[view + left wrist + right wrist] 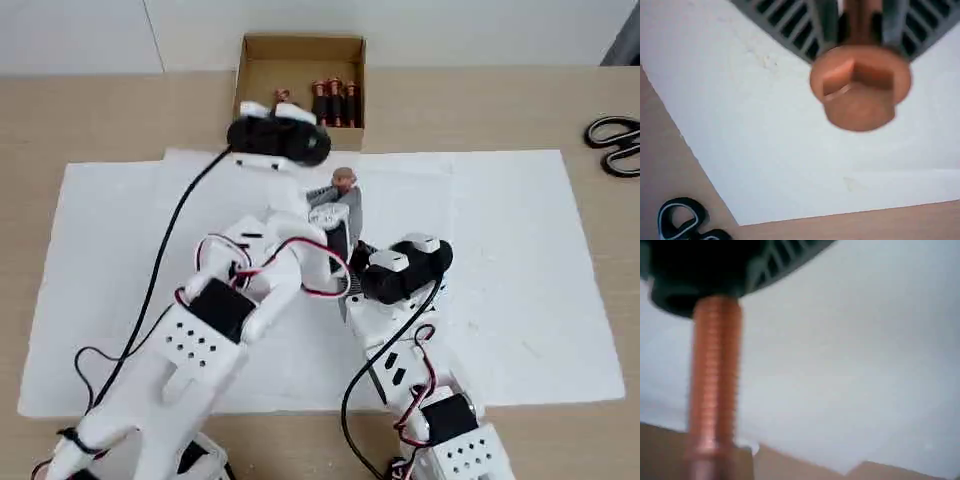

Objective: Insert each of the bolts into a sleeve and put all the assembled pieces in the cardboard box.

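Copper bolt (pixel 860 90), one; boxed pieces (pixel 335 103), four

Copper hex-head bolt (pixel 860 92) is held raised over mid-table, threaded shank entered into a black sleeve (pixel 680 280). Assembled copper-and-black pieces (pixel 335 102) are laid side by side, right part of open brown cardboard box (pixel 262 70), far edge.

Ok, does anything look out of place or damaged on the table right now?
Nothing spilled or damaged. The bolt runs straight out of the black sleeve. Only the scissors, off the white sheet, seem unrelated to the job.
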### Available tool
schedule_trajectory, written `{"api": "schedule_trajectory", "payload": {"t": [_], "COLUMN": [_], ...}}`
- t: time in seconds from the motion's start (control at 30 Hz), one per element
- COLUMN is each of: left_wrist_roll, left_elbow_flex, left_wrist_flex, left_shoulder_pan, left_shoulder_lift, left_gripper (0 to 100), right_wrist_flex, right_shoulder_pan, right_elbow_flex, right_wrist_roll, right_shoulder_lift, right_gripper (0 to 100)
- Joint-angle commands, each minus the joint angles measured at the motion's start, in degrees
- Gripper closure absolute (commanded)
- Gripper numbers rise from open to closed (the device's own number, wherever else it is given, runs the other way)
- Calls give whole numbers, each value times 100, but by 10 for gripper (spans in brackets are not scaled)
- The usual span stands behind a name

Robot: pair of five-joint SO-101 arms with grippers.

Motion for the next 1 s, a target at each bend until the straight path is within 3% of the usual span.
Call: {"api": "schedule_trajectory", "payload": {"t": [0.0, 0.97], "left_wrist_roll": [44, 44], "left_elbow_flex": [92, 242], "left_wrist_flex": [-273, -624], "left_shoulder_pan": [35, -114], "left_shoulder_lift": [-290, -290], "left_gripper": [994, 994], "right_wrist_flex": [22, 40], "right_shoulder_pan": [-48, -66], "right_elbow_flex": [-44, -105], "right_wrist_roll": [-70, -70], "right_shoulder_lift": [-101, -110], "right_gripper": [995, 995]}}
